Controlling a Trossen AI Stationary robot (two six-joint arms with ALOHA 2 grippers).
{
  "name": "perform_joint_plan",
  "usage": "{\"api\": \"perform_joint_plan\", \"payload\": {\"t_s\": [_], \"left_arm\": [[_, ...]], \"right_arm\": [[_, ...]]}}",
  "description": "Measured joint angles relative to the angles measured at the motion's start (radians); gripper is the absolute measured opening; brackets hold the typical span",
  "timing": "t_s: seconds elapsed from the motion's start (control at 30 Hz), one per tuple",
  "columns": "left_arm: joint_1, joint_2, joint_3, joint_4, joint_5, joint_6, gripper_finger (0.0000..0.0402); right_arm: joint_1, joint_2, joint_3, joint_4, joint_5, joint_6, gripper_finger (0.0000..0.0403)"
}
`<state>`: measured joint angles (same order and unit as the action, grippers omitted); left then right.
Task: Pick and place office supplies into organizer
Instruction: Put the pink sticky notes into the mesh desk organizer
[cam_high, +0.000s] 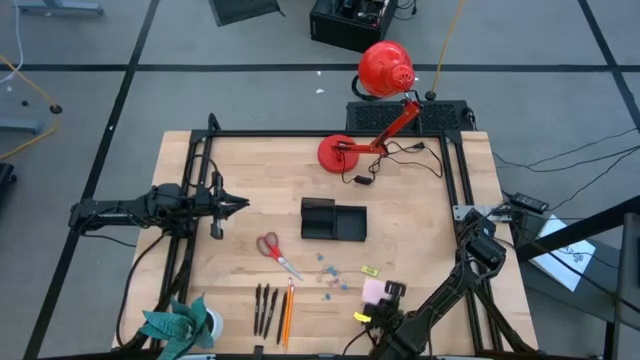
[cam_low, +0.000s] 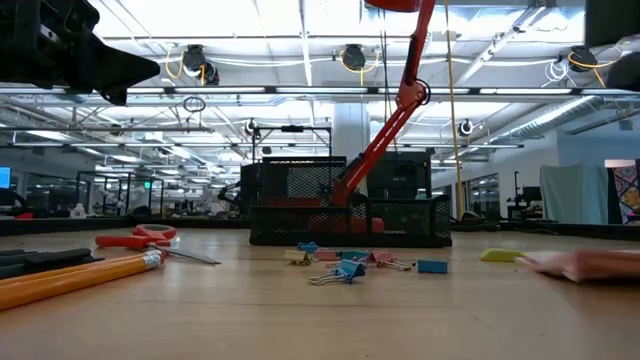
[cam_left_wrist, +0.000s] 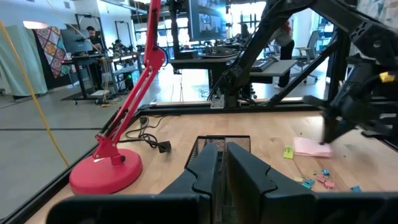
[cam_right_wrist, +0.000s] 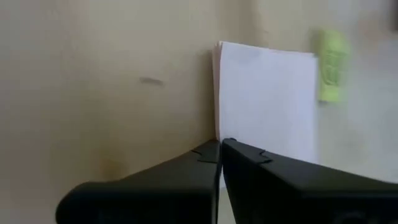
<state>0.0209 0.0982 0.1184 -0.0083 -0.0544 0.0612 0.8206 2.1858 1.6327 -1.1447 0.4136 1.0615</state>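
Note:
The pale pink notepad (cam_high: 374, 290) lies flat near the table's near right. My right gripper (cam_high: 386, 298) is just above it, shut, with its tips (cam_right_wrist: 221, 145) at the pad's edge (cam_right_wrist: 217, 93). My left gripper (cam_high: 238, 205) hangs slightly open over the table's left side, pointing toward the black organizer (cam_high: 333, 220) at the centre. The red-handled scissors (cam_high: 277, 252), three dark pens (cam_high: 265, 308) and two orange pencils (cam_high: 288, 312) lie on the wood toward the near edge. Small blue clips (cam_high: 328, 270) and a yellow bit (cam_high: 370, 270) are scattered in front of the organizer. My right gripper comes from above with shut fingers at one side edge of the notepad (cam_right_wrist: 219, 127), which lies flat on the table. I cannot tell whether the tips touch it.
The red lamp's round base (cam_high: 339, 153) and its cable (cam_high: 400, 160) sit at the far middle behind the organizer. A teal plant in a white pot (cam_high: 182, 325) stands at the near left corner. Bare wood lies between my left gripper and the organizer.

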Motion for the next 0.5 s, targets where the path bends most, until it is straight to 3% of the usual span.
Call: {"api": "perform_joint_plan", "payload": {"t_s": [0.5], "left_arm": [[0.000,0.000,0.000,-0.018,0.000,0.001,0.0042]], "right_arm": [[-0.059,-0.062,0.047,-0.046,0.174,-0.167,0.0000]]}}
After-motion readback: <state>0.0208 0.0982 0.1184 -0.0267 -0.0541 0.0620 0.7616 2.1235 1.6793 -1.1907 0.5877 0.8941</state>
